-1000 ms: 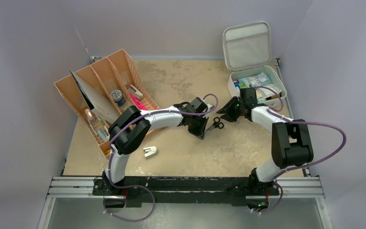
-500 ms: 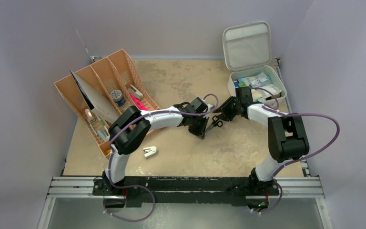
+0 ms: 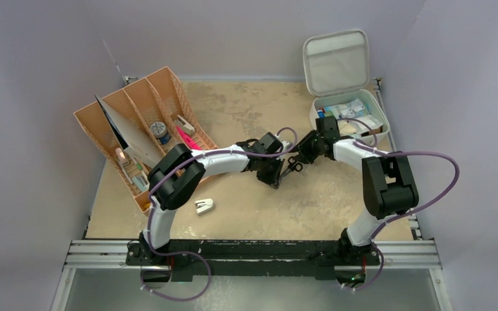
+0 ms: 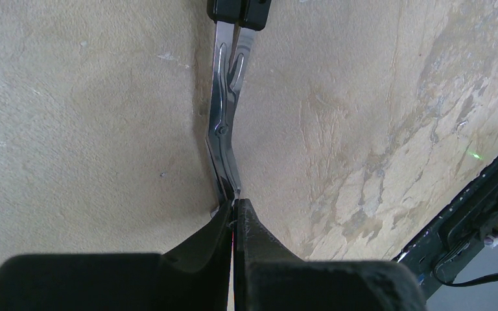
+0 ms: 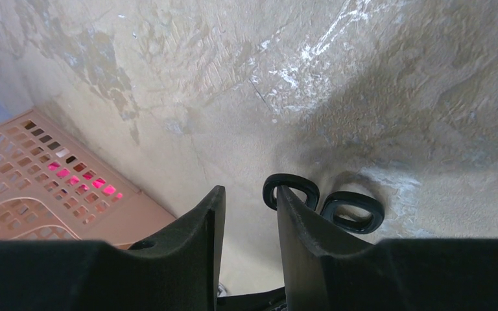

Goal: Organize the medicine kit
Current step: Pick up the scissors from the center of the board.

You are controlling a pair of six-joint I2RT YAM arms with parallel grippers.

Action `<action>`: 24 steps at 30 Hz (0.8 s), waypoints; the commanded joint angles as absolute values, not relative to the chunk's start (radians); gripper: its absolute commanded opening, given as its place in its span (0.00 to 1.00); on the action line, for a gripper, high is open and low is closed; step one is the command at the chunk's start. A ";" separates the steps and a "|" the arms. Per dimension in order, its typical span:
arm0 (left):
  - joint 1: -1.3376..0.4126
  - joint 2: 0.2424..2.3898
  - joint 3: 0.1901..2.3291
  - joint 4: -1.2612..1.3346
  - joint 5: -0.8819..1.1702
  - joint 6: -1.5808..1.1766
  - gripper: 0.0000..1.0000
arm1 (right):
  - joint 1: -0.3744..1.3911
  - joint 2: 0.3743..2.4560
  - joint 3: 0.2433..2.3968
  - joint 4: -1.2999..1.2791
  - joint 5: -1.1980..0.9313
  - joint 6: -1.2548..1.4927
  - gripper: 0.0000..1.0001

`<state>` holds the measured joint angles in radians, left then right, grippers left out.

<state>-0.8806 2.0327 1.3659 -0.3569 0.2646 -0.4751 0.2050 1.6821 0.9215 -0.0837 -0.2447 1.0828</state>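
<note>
- the tan divided tray sits by the worktop's far left corner; no writing on it can be read.
- the left claw is pressed together on the blade tip of the scissors, mid-worktop.
- the right claw is spread, one finger right at the black handle loops, gripping nothing.
- the medicine kit stands at the far right corner, lid upright, packets inside too small to read. it is probably a stiff, light shell, best taken by the lid edge or rim.
</note>
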 commanded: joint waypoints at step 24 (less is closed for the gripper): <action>-0.892 2.034 1.341 -0.360 0.232 -0.449 0.01 | 0.278 1.693 0.931 -0.156 -0.095 1.086 0.21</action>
